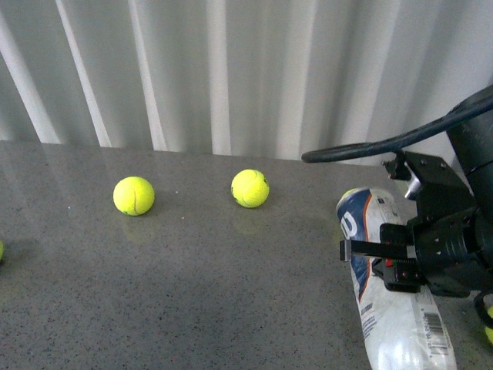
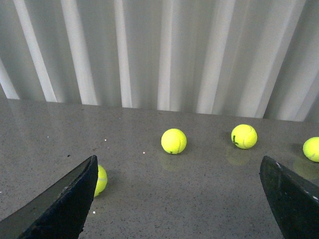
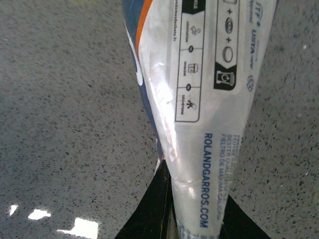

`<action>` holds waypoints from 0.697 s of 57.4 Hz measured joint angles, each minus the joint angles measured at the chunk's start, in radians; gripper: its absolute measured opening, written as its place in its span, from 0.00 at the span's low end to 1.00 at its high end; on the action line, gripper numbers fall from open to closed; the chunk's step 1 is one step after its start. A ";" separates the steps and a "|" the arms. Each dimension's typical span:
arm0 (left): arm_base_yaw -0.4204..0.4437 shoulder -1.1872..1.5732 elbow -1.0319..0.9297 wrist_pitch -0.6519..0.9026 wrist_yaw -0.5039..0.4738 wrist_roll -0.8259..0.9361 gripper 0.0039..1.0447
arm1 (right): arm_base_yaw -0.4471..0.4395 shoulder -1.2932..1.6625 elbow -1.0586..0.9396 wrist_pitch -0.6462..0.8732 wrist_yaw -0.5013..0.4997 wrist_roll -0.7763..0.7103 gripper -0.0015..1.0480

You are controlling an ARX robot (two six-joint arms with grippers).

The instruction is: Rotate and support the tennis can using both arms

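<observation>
Tennis can (image 1: 394,320) is held tilted above the grey table (image 1: 192,293), at five o'clock in the front view, its mid-body pinched between the right gripper (image 3: 197,219) fingers. Left gripper (image 2: 178,172) hangs spread wide, holding nothing. I judge the can light, smooth and slippery, with thin walls that could dent; support it near both ends

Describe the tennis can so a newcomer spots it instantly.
Look above the grey table's right end. The tennis can is held there in the right gripper: a long tube labelled white, navy and orange, unlike the round yellow balls.
</observation>
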 joint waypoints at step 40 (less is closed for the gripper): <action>0.000 0.000 0.000 0.000 0.000 0.000 0.94 | -0.034 -0.077 -0.306 0.537 -0.035 -1.442 0.06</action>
